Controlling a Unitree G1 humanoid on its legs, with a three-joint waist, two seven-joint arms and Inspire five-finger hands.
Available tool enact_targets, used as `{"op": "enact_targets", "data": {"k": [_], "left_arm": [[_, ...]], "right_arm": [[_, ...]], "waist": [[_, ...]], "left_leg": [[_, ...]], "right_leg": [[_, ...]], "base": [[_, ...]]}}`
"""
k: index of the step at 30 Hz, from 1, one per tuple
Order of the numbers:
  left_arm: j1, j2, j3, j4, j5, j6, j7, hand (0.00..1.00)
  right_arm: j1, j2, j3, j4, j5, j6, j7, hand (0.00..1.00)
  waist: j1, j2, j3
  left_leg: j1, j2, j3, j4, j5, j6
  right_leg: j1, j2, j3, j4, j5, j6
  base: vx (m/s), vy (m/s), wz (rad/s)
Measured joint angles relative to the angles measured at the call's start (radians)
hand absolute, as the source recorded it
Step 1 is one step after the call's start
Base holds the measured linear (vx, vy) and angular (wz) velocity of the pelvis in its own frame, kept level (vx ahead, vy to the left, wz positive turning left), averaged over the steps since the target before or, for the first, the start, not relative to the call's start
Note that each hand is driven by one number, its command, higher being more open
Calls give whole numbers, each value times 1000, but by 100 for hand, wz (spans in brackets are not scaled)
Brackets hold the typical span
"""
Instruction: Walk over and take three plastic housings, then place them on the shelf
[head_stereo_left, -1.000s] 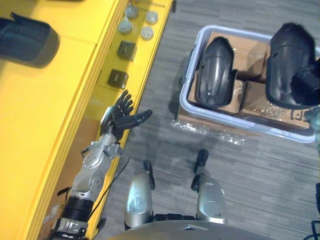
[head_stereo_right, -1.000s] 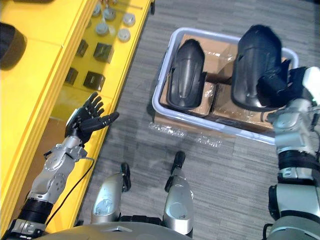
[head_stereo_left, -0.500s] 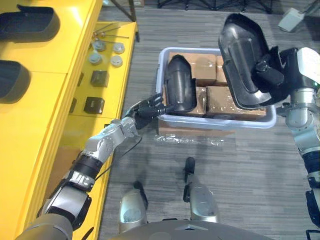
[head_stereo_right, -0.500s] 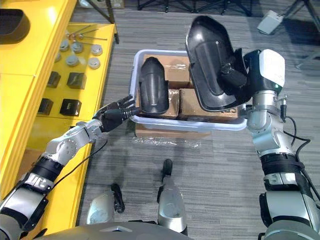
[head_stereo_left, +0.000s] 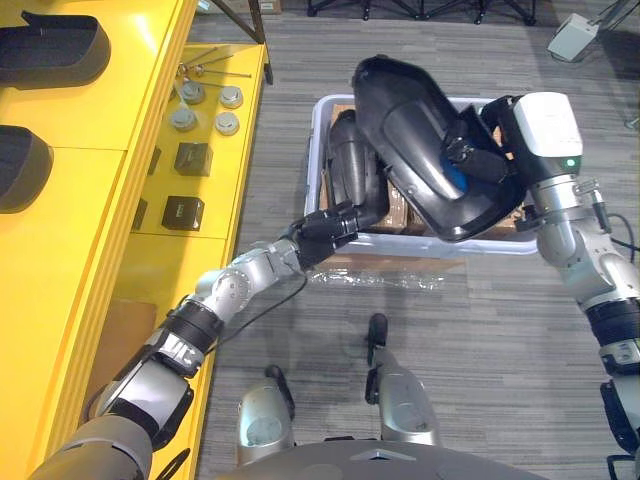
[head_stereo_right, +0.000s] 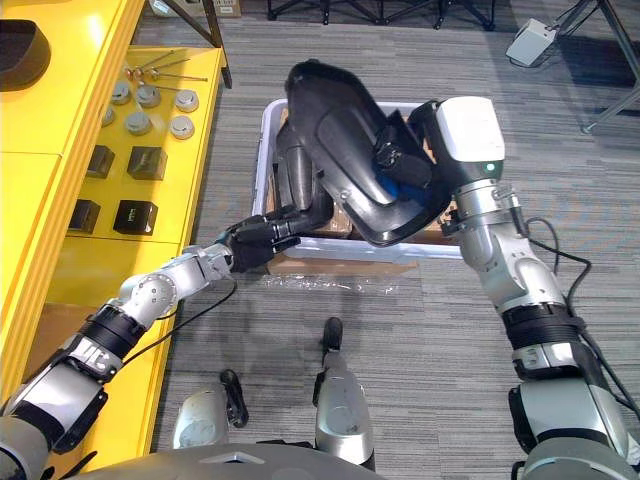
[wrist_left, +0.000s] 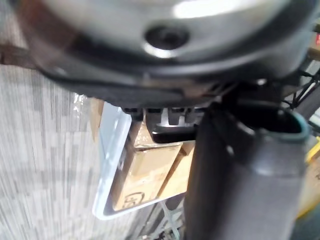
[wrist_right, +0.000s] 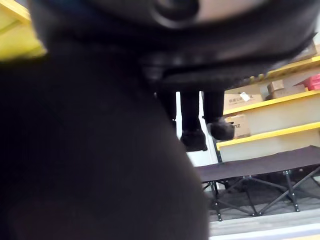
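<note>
Plastic housing (head_stereo_left: 410, 140) is clasped in right hand (head_stereo_left: 482, 160) above bin (head_stereo_left: 500, 246); left hand (head_stereo_left: 325, 228) touches second housing (head_stereo_left: 345, 170), grip unclear.

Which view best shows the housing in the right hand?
The right eye view: the held housing shows whole, hollow side toward the camera, with the right hand gripping inside. The left eye view matches; the right wrist view gives dark bulk.
</note>
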Motion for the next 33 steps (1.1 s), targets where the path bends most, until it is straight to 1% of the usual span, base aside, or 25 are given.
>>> {"op": "enact_targets", "data": {"k": [4,6,9,10,13,14,17,20,26,27,29,31,33], "left_arm": [[-2,-31,-10,0,-49,-56,-8,100],[-2,-38,-14,0,-53,-61,-17,100],[-2,-42,-32,-3,-61,-92,-17,100],[-2,-42,-41,-3,-86,-107,-16,100],[-4,-66,-49,-12,-102,-128,-16,100],[-6,-82,-53,-24,-132,-138,-16,100],[-25,-114,-58,-27,-159,-152,-7,100],[-26,-116,-68,-27,-162,-166,0,100],[-25,-114,-96,-19,-161,-167,6,100],[-26,-114,-97,-19,-161,-168,6,0],[-25,-114,-101,-19,-160,-169,14,0],[-26,-115,-124,-19,-143,-181,46,0],[-26,-116,-142,-19,-91,-192,84,0]], "right_arm": [[-1,25,29,0,0,1,2,0],[-1,25,32,1,2,13,2,0],[-12,27,51,2,5,34,5,0],[-19,28,57,2,7,39,10,0],[-29,35,92,1,6,37,23,0],[-29,52,108,1,6,36,28,0],[-29,97,135,2,9,32,44,0],[-29,98,135,1,9,31,44,0],[-29,98,152,1,10,39,48,0],[-30,98,153,1,11,40,47,0],[-30,98,156,1,11,42,47,0],[-30,98,161,1,9,45,47,0],[-30,98,163,1,9,47,47,0]], "waist": [[0,0,0],[1,0,0],[1,0,0],[2,0,0],[3,0,0],[3,0,0],[4,0,0],[5,0,0],[6,-1,-2],[7,-3,-3],[8,-4,-4],[11,-4,-4],[15,-5,-4]], "left_leg": [[0,0,-2,0,0,0],[0,0,-7,1,0,1],[3,0,-11,2,1,1],[2,0,-13,2,2,2],[3,0,-16,1,3,2],[3,0,-17,1,4,2],[3,0,-17,0,5,2],[3,0,-19,-1,6,2],[22,-1,-20,-8,8,1],[22,-2,-20,-8,8,1],[22,-2,-20,-8,9,1],[24,-2,-20,-12,13,-1],[29,-3,-19,-21,17,-2]], "right_leg": [[2,0,-2,1,0,0],[6,-1,-6,1,0,0],[13,-1,-10,1,0,0],[13,-1,-10,1,0,0],[16,-1,-14,0,0,0],[16,-1,-15,0,0,0],[16,-1,-15,0,0,0],[17,-1,-16,0,0,0],[35,-1,-18,-2,0,0],[35,-1,-17,-2,0,0],[35,-1,-17,-2,0,0],[35,-1,-17,-2,0,0],[36,-1,-17,-3,1,-1]], "base": [[0,0,0],[-23,4,6],[-16,3,4],[0,0,0],[-11,1,4],[0,0,0],[0,0,0],[0,0,0],[0,0,0],[0,0,0],[0,0,0],[0,0,0],[0,0,0]]}}
